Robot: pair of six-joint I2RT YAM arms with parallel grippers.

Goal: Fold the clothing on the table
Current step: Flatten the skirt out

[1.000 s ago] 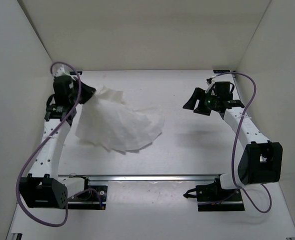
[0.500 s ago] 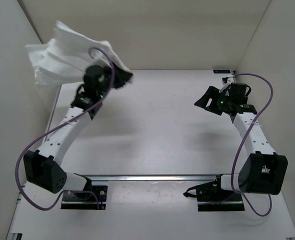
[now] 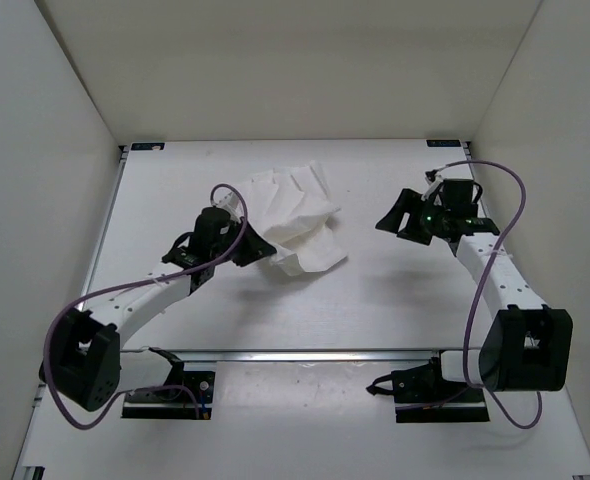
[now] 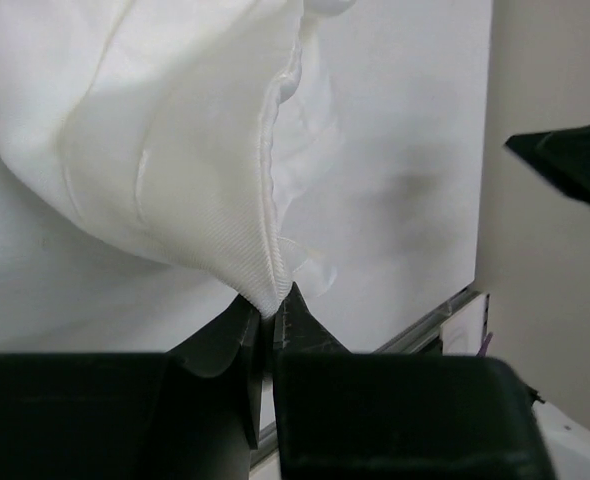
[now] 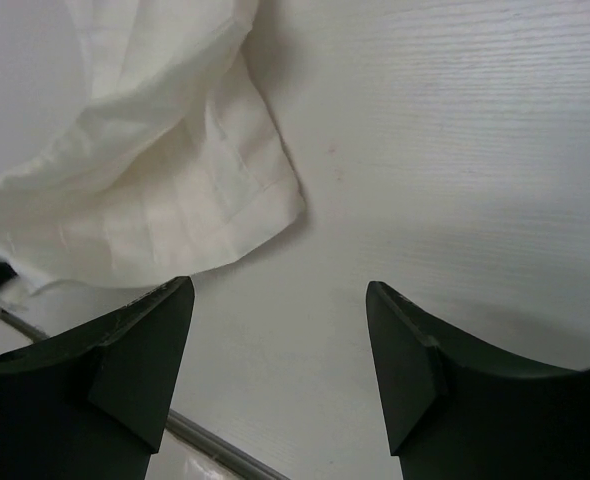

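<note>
Swung down from overhead, the clothing [image 3: 297, 218] now lies bunched just beyond the left gripper [image 3: 258, 250], which pinches its hem; the right gripper [image 3: 395, 222] hangs spread, apart.

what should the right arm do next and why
Probably ease the open, empty right jaws over to the nearest free corner of the clothing: it lies bunched on the table, and the left jaws pinch only one hem corner, so it can't be spread.
</note>
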